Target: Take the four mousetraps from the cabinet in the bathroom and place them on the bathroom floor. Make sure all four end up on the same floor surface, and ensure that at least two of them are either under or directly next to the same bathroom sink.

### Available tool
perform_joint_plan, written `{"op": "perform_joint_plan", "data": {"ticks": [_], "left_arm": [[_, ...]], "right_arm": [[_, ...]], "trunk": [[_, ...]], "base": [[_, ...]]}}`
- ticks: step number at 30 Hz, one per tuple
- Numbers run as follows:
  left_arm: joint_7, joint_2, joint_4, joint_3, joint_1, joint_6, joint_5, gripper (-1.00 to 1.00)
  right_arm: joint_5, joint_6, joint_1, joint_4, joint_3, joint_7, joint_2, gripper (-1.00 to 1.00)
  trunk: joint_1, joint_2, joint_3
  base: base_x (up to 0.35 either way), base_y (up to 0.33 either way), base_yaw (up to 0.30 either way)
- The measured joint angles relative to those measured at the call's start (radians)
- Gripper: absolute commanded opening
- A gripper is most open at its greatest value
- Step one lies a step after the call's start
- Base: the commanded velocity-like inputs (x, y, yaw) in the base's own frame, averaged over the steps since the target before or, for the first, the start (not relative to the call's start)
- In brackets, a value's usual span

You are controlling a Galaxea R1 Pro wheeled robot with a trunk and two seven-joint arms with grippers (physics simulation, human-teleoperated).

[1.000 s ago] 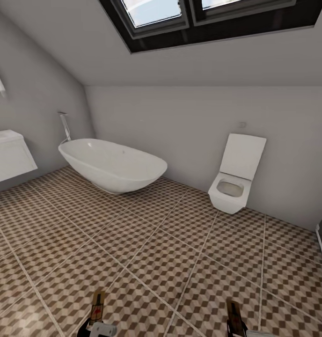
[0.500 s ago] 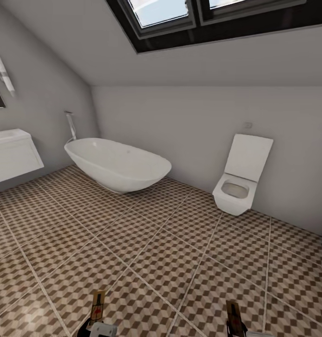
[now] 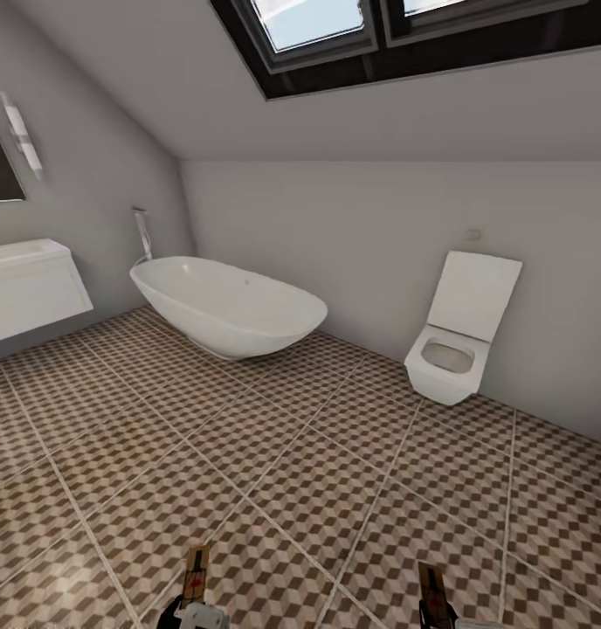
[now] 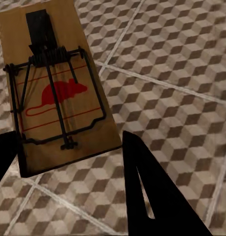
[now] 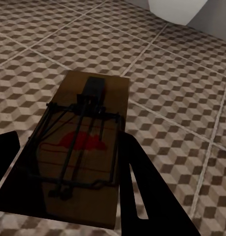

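Two mousetraps (image 4: 56,93) (image 5: 85,147), one per gripper (image 4: 68,162) (image 5: 63,172), one sink (image 3: 30,284)

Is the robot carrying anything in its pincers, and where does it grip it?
Yes, one mousetrap each. The left pincer grips its trap by the near end, and the right pincer grips its trap the same way.

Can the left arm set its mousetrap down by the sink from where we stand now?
Probably not yet. The left gripper holds its mousetrap low in front of the robot, while the sink stands across several tiles of bathroom floor.
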Motion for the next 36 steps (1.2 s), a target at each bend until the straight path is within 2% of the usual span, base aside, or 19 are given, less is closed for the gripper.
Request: {"op": "perform_joint_plan", "data": {"ticks": [3,5,8,11,16,20,21,23,25,30,33,36], "left_arm": [[-0.110,-0.028,-0.001,0.000,0.000,0.036,0.000,-1.00],[-0.200,-0.033,-0.002,0.004,0.001,0.050,-0.009,-1.00],[-0.269,-0.033,-0.003,0.002,0.001,0.054,-0.013,-1.00],[-0.304,-0.029,-0.003,0.003,0.001,0.056,-0.011,-1.00],[-0.315,-0.008,-0.002,0.005,0.001,0.056,-0.009,-1.00],[-0.314,0.046,-0.002,0.009,0.001,0.055,-0.005,-1.00],[-0.313,0.068,-0.002,0.013,0.001,0.052,-0.001,-1.00],[-0.312,0.084,-0.002,0.012,0.001,0.050,-0.001,-1.00],[-0.311,0.093,-0.002,0.022,0.001,0.049,0.014,-1.00],[-0.311,0.123,-0.001,0.085,0.001,0.047,0.121,-1.00],[-0.311,0.145,-0.001,0.093,0.001,0.047,0.164,-1.00],[-0.311,0.157,-0.001,0.094,0.001,0.047,0.186,-1.00]], "right_arm": [[0.001,-0.001,0.000,0.000,0.000,0.000,0.000,-1.00],[0.001,0.000,0.000,0.000,0.000,-0.001,0.000,-1.00],[0.001,-0.001,0.000,0.000,0.000,-0.001,0.000,-1.00],[0.001,-0.001,0.000,0.000,0.000,-0.001,0.000,-1.00],[0.001,-0.001,0.000,0.000,0.000,0.000,0.000,-1.00],[0.001,-0.001,0.000,0.000,0.000,0.000,0.000,-1.00],[0.001,-0.001,0.000,0.000,0.000,0.000,0.000,-1.00],[0.001,-0.001,0.000,0.000,0.000,0.001,0.000,-1.00],[0.001,-0.001,0.000,0.000,0.000,0.001,0.000,-1.00],[0.001,-0.001,0.000,0.000,0.000,0.000,0.000,-1.00],[0.001,-0.001,0.000,0.000,0.000,0.001,-0.001,-1.00],[0.001,-0.001,0.000,0.000,0.000,0.001,-0.001,-1.00]], "trunk": [[0.000,0.000,0.000],[0.000,0.000,0.000],[0.000,0.000,0.000],[0.000,0.000,0.000],[0.000,0.000,0.006],[0.000,0.000,0.011],[0.000,0.000,0.013],[0.000,0.000,0.016],[0.000,0.000,0.018],[0.000,0.000,0.026],[0.000,0.000,0.030],[0.000,0.000,0.034]], "base": [[0.000,0.000,0.080],[0.000,0.000,0.080],[0.000,0.000,0.080],[0.000,0.000,0.083],[0.000,0.000,0.095],[0.000,0.000,0.097],[0.000,0.000,0.098],[0.000,0.000,0.098],[0.000,0.000,0.098],[0.000,0.000,0.097],[0.000,0.000,0.098],[0.000,0.000,0.098]]}}
